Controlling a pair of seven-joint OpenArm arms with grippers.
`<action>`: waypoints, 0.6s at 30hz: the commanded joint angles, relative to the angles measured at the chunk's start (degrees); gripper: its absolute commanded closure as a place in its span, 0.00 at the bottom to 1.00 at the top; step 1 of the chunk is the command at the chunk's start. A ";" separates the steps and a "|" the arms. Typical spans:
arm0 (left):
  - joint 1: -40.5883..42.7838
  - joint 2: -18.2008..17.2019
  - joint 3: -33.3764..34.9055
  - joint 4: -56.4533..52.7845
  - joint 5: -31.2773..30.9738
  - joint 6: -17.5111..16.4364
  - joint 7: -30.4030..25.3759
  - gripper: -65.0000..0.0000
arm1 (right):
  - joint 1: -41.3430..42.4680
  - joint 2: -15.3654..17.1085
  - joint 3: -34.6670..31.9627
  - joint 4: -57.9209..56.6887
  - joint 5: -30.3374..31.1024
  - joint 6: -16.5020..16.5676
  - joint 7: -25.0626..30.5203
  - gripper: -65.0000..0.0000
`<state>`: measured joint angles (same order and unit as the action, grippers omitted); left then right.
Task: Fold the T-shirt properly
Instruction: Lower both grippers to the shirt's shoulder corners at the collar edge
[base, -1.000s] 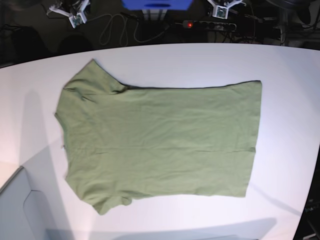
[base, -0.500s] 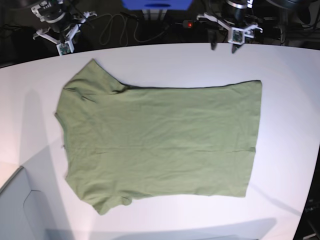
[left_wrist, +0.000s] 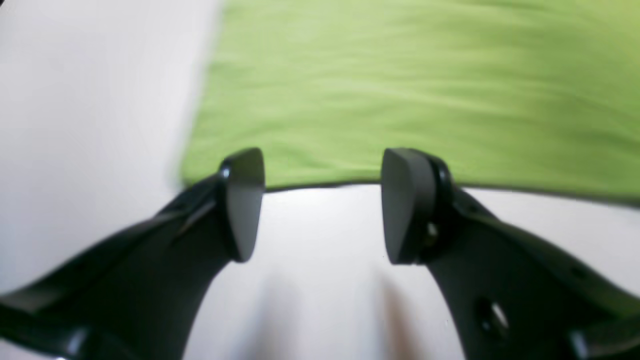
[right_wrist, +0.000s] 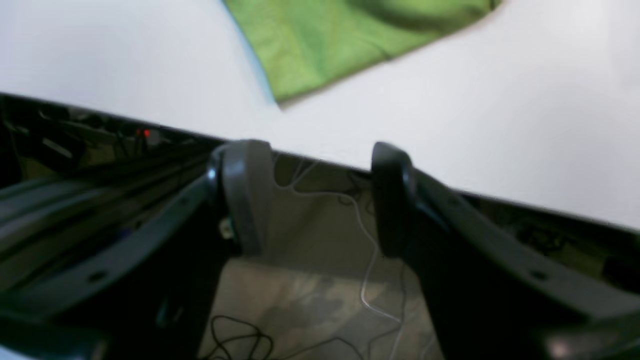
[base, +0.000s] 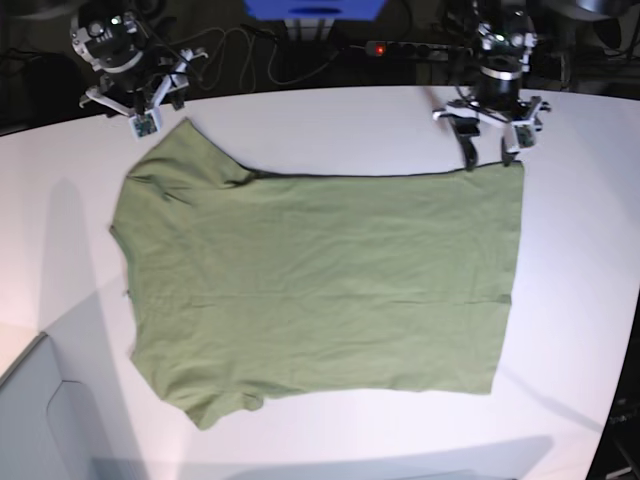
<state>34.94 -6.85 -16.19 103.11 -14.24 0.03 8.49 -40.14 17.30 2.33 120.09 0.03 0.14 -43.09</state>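
An olive-green T-shirt (base: 315, 275) lies spread flat on a white table (base: 330, 125), its collar and sleeves toward the base view's left and its straight hem toward the right. The left gripper (base: 489, 145), on the base view's right, hangs over the far hem corner; its wrist camera shows the gripper (left_wrist: 322, 200) with jaws about half open and nothing between them, the dark fingertips (left_wrist: 242, 200) straddling the shirt's edge (left_wrist: 400, 100), with bare table beneath the gap. Whether the tips touch the cloth cannot be told through the blur. The right gripper (base: 148, 112), on the base view's left, sits at the table's far edge just beside the tip of the upper sleeve. Its own camera shows the gripper (right_wrist: 315, 200) parted and empty, hanging over the table's rim, the sleeve corner (right_wrist: 325, 45) lying a little ahead on the white surface.
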 joint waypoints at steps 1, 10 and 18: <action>-1.05 -0.05 -1.53 0.05 -1.63 0.01 0.17 0.45 | -0.34 0.41 -0.17 0.92 -0.08 0.43 0.85 0.53; -7.03 0.13 -9.97 -5.22 -6.02 -0.08 3.42 0.45 | 1.50 0.41 -1.40 0.83 -0.08 0.43 0.94 0.53; -10.54 -0.05 -9.71 -13.48 -5.94 -0.08 3.07 0.45 | 2.21 0.41 -1.76 0.83 -0.08 0.43 0.59 0.53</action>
<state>24.73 -6.37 -25.69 88.92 -19.84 -0.10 12.14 -37.69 17.26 0.34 120.01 0.05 0.14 -43.40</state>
